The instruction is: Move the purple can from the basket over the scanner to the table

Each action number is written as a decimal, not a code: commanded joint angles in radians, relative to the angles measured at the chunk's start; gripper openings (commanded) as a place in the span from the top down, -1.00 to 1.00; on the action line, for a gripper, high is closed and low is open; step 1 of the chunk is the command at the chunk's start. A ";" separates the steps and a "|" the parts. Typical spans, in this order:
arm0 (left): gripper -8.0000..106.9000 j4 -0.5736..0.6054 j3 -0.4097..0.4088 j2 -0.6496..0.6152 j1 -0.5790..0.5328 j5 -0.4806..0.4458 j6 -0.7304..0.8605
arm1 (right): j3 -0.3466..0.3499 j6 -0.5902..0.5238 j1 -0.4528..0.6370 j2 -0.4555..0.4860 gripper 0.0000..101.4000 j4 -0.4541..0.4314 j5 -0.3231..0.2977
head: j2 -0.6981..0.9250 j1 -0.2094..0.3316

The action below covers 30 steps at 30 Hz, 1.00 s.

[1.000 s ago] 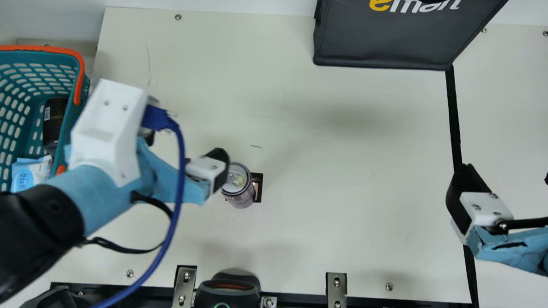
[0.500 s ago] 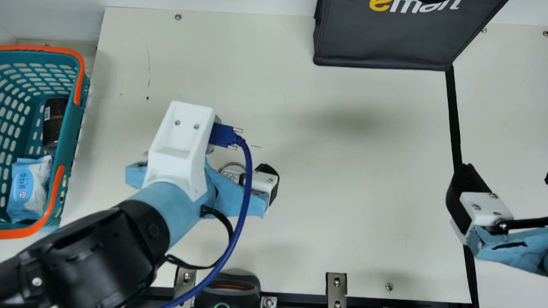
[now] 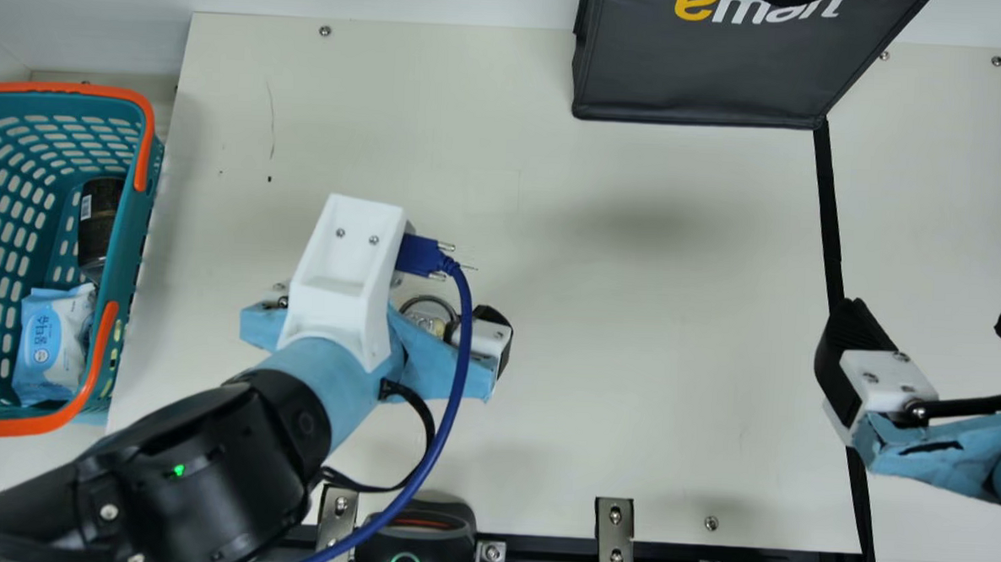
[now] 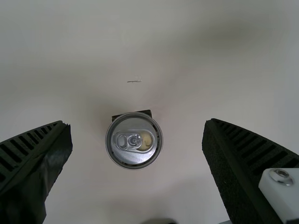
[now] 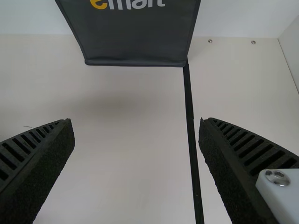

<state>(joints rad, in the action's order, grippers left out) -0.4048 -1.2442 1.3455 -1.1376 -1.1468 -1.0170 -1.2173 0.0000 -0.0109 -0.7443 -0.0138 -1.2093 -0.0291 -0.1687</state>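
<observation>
The left gripper (image 3: 387, 308) is hanging wide open over the purple can (image 4: 134, 158), which is standing on the table (image 3: 632, 363), apart from both fingers. The right gripper (image 3: 934, 310) is gaping wide, holding nothing

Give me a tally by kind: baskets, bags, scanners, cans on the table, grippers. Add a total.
Basket: 1
Black bag: 1
Scanner: 1
Can on the table: 1
Grippers: 2, the left gripper and the right gripper
Total: 6

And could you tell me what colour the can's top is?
The can's top is silver, clearest in the left wrist view.
</observation>
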 commanded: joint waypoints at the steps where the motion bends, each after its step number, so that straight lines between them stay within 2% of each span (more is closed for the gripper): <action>1: -0.71 0.002 0.029 -0.007 -0.002 0.014 0.003 | 0.000 0.000 0.000 0.000 -0.87 0.000 0.000 | 0.002 0.030; 12: -0.71 -0.023 0.190 -0.020 -0.002 0.138 -0.012 | 0.000 0.000 0.000 0.000 -0.87 0.000 0.000 | 0.002 0.030; 24: -0.71 -0.086 0.281 0.019 -0.004 0.278 -0.048 | 0.000 0.000 0.000 0.000 -0.87 0.000 0.000 | 0.002 0.030; 30: -0.01 -0.098 0.293 0.033 -0.004 0.305 -0.044 | 0.000 0.000 0.000 0.000 -0.87 0.000 0.000 | 0.002 0.030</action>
<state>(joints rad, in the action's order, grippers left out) -0.5030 -0.9516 1.3775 -1.1415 -0.8426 -1.0652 -1.2173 0.0000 -0.0109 -0.7443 -0.0138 -1.2093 -0.0291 -0.1687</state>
